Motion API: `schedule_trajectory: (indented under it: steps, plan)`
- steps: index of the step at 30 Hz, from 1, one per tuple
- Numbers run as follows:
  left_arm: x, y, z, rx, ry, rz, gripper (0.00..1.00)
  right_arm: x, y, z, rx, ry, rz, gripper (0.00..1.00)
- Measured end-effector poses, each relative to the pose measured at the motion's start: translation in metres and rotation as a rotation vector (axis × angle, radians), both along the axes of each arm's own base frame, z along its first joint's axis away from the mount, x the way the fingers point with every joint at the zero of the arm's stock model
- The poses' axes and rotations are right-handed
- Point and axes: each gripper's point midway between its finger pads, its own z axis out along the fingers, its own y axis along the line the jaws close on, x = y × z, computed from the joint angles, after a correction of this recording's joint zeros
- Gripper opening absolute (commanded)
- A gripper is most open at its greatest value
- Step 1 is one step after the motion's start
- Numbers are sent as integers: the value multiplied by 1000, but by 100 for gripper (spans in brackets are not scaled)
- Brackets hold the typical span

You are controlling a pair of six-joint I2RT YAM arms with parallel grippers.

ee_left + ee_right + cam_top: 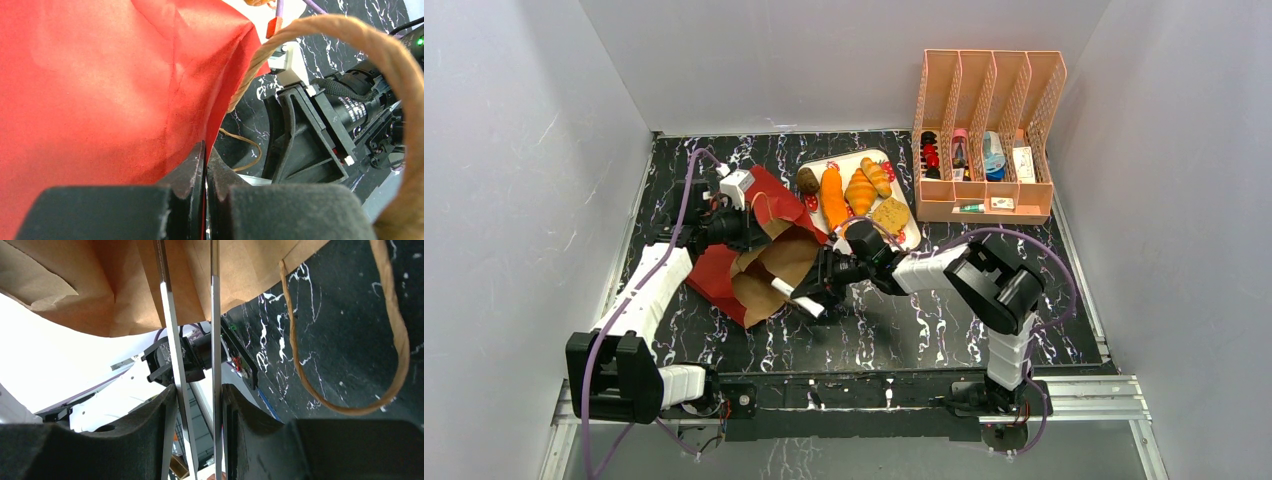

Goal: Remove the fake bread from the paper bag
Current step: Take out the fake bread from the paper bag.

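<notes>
Bread [834,197], five toy pieces, lies on a white tray [845,160] at the far side of the bench [944,320], right beside the mouth of the paper bag [774,262]. The bag lies on its side, red half to the left. Its inside is brown in the top view, and I cannot tell if more bread is in it.

The left end effector [205,160] is closed tight and pinches the red paper of the bag. A twine handle [400,100] loops close to its camera, blurred.

The right end effector [197,400] is partly closed and grips metal tongs [170,340] between its pads. The tips of the tongs pass over the brown paper and are cut off by the picture edge.
</notes>
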Motion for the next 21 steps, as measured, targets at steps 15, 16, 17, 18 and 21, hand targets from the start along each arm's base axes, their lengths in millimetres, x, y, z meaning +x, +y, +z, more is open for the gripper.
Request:
schedule_trajectory:
  steps: [15, 16, 17, 18, 21]
  plan:
    - [6, 7, -8, 26, 41, 70, 0, 37, 23, -10, -9, -138, -64, 0]
    - [8, 10, -5, 38, 36, 93, 0, 37, 20, -8, -30, -160, -65, 0]
    - [13, 14, 1, 51, 16, 121, 0, 37, 17, -3, -40, -172, -65, 0]
    - [19, 19, 10, 67, -12, 167, 0, 36, 8, 9, -67, -209, -68, 0]
    - [27, 30, 21, 89, -54, 249, 0, 31, -3, 30, -83, -263, -73, 0]
